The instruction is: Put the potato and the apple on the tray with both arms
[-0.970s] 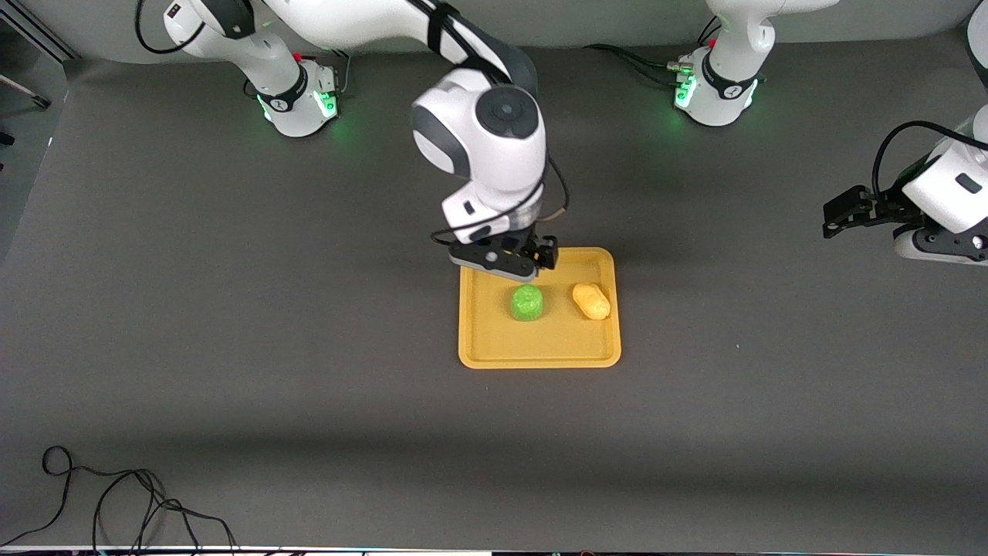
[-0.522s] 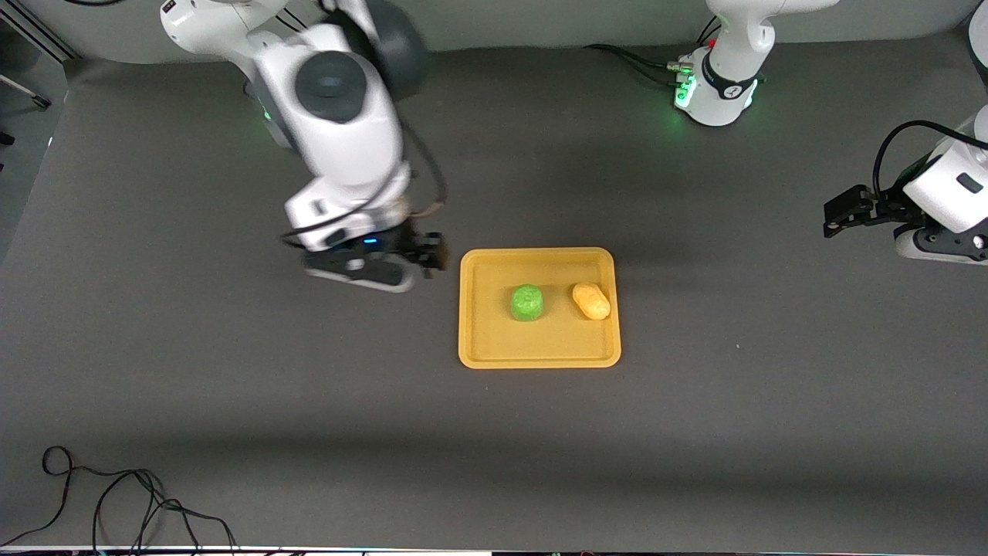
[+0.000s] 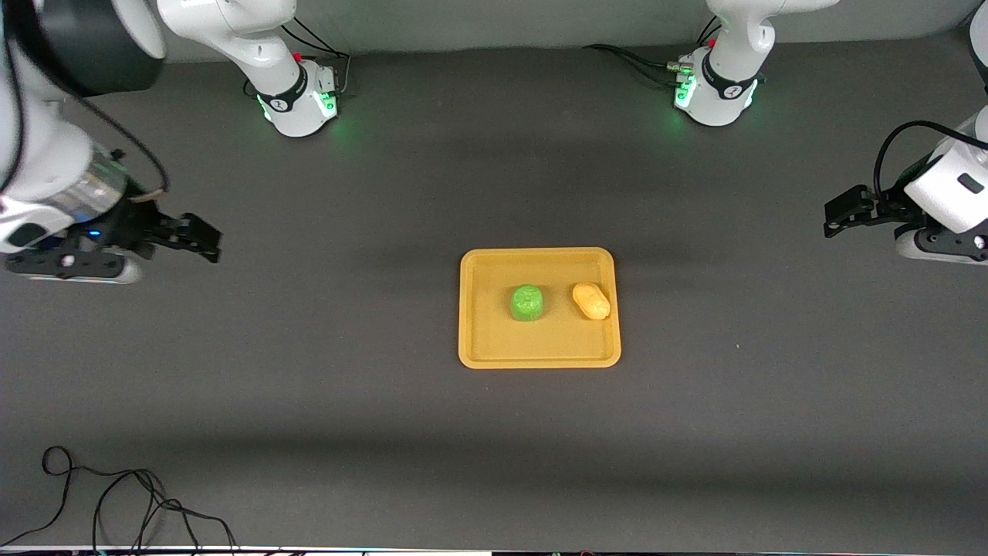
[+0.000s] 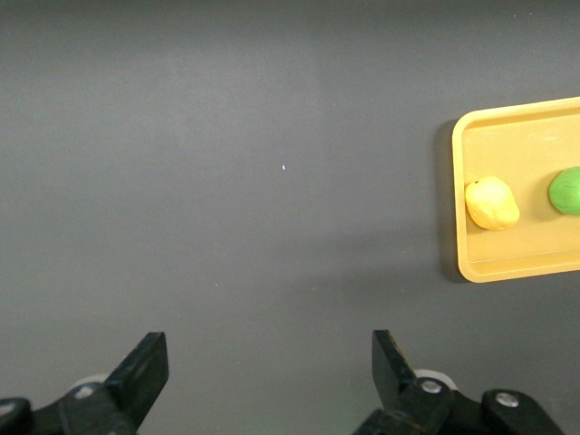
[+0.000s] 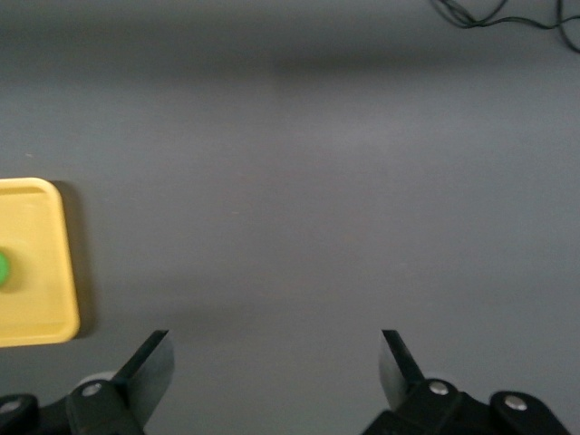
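The mustard-yellow tray [image 3: 540,351] lies at the table's middle. The green apple [image 3: 527,302] and the yellow-tan potato [image 3: 591,300] sit on it side by side, the potato toward the left arm's end. The left wrist view shows the tray [image 4: 507,263], the potato [image 4: 491,203] and the apple [image 4: 566,190]. The right wrist view shows a tray corner [image 5: 36,308] and a sliver of the apple [image 5: 3,268]. My right gripper [image 3: 202,238] is open and empty over bare table at the right arm's end. My left gripper [image 3: 837,216] is open and empty over the left arm's end, waiting.
A black cable [image 3: 116,502] coils on the table at the corner nearest the front camera, at the right arm's end; it also shows in the right wrist view [image 5: 498,14]. The two green-lit bases [image 3: 297,100] [image 3: 714,93] stand along the table's edge farthest from the front camera.
My right arm has swung away from over the tray to the right arm's end of the table, empty. The apple, potato, tray and left arm have not moved.
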